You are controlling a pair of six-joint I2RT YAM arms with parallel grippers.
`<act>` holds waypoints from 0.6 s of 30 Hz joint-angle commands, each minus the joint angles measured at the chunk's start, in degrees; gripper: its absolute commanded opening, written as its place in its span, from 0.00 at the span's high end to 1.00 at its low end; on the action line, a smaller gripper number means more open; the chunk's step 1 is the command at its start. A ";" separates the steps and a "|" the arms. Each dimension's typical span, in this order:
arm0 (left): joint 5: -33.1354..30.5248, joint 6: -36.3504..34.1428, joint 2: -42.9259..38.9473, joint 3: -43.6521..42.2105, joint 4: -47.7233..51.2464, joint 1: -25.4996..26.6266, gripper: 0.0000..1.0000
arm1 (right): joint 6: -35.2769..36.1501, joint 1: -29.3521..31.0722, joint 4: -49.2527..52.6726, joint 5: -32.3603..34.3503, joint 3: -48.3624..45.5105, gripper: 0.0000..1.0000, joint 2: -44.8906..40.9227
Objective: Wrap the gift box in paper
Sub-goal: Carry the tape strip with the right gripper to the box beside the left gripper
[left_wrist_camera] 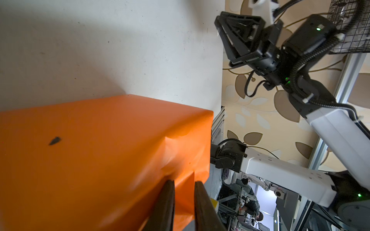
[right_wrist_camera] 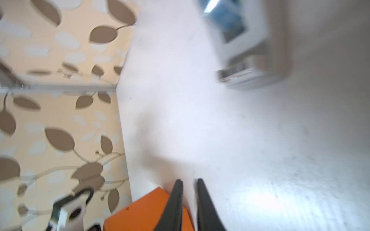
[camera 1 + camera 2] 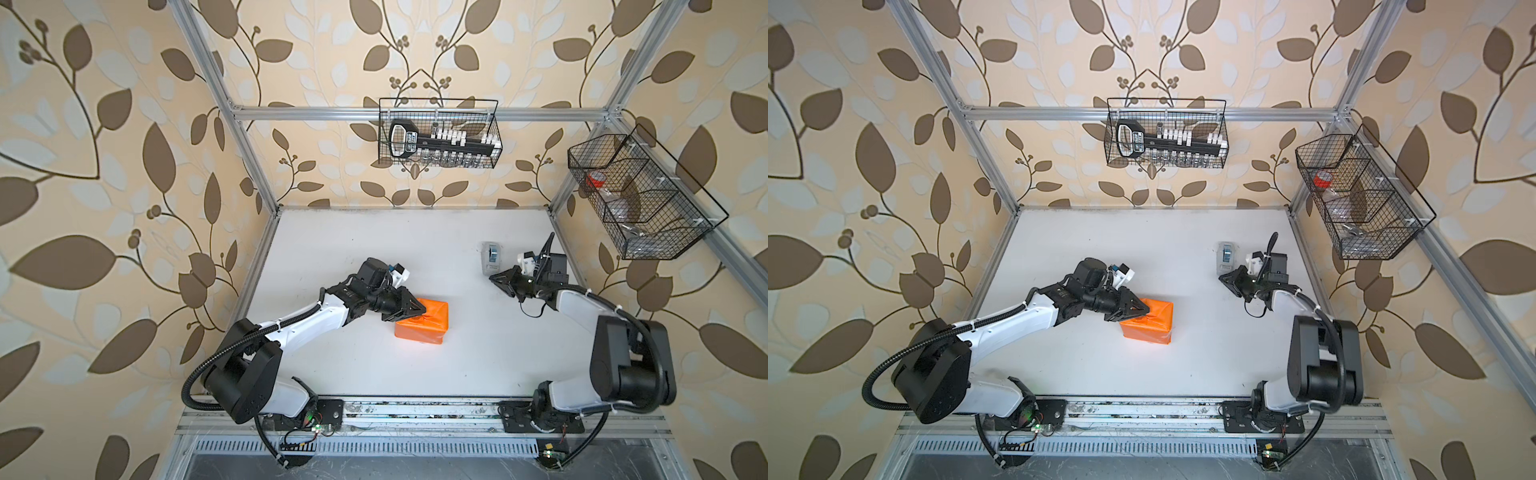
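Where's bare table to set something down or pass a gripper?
Free on the table: the middle between the paper and the right gripper, the front strip, the back left. Crowded: tape dispenser beside right gripper; left gripper at the paper.

The paper point(image 3: 428, 322) is plain glossy orange, on a dull white table point(image 3: 374, 257). The walls point(image 3: 104, 166) carry cream wallpaper patterned with brown and pale grey leaves on thin dark stems. The back basket point(image 3: 440, 160) and the side basket point(image 3: 660, 243) are black wire; the tape dispenser point(image 3: 491, 257) is grey with blue.

Glossy, creased orange paper point(image 3: 432, 320); matt white bench point(image 3: 353, 353), faintly speckled; black wire basket point(image 3: 415, 99); brushed aluminium frame point(image 3: 311, 112).
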State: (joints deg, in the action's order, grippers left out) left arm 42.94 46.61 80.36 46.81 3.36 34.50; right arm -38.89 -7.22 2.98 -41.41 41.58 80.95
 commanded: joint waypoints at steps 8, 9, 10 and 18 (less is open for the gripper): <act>-2.50 -0.26 -0.07 -1.75 5.70 0.63 0.79 | -6.42 11.86 -0.74 -9.87 -5.20 0.43 -20.47; -2.57 -0.24 -0.03 -1.85 5.70 0.60 0.79 | -8.02 13.25 -1.03 -9.12 -5.36 0.41 -22.09; -2.67 -0.13 -0.03 -1.98 5.62 0.60 0.79 | -10.12 14.87 -1.85 -8.10 -5.82 0.38 -23.82; -3.55 0.71 -1.12 -3.49 4.49 0.61 0.80 | -25.82 30.45 -14.76 2.66 -9.82 0.27 -27.56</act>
State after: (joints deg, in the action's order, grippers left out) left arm 42.39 46.92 79.66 45.78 2.46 34.57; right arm -56.69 19.57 -5.61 -44.14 33.50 53.10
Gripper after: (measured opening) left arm 0.199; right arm 0.728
